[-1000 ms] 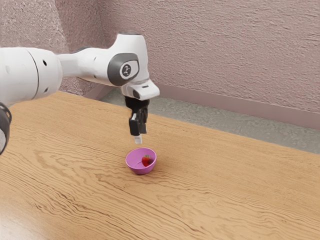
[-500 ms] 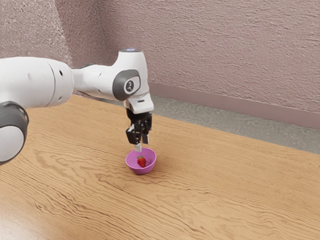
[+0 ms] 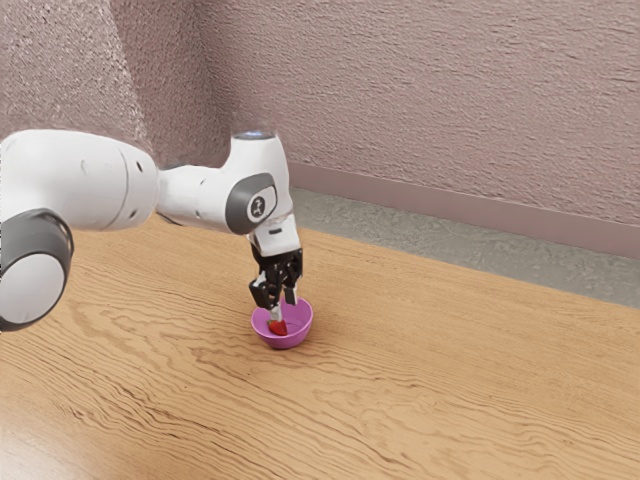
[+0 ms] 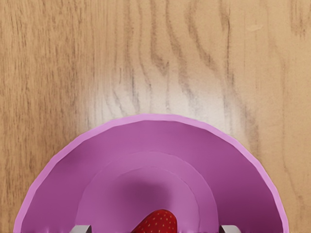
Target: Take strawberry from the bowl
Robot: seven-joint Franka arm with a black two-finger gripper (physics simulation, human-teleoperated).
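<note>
My gripper (image 3: 284, 306) points down over the pink-purple bowl (image 3: 296, 333), its fingers apart and the lower fingertip inside the rim. Inside the bowl lies the red strawberry (image 3: 278, 328), just below that fingertip. In the wrist view, the tips of my gripper (image 4: 155, 229) stand wide apart at the lower edge, with the strawberry (image 4: 159, 223) between them and a gap on both sides. Much of the bowl (image 4: 155, 141) surrounds it there; the strawberry is partly cut off by the view's edge.
Around the bowl spreads the wooden table (image 3: 430, 370). Its far edge runs in front of a grey floor strip (image 3: 400, 232) and a rough pinkish wall (image 3: 450, 110).
My hand has come down from above the bowl until a fingertip is within it. The strawberry has shifted inside the bowl toward the exterior view's left.
</note>
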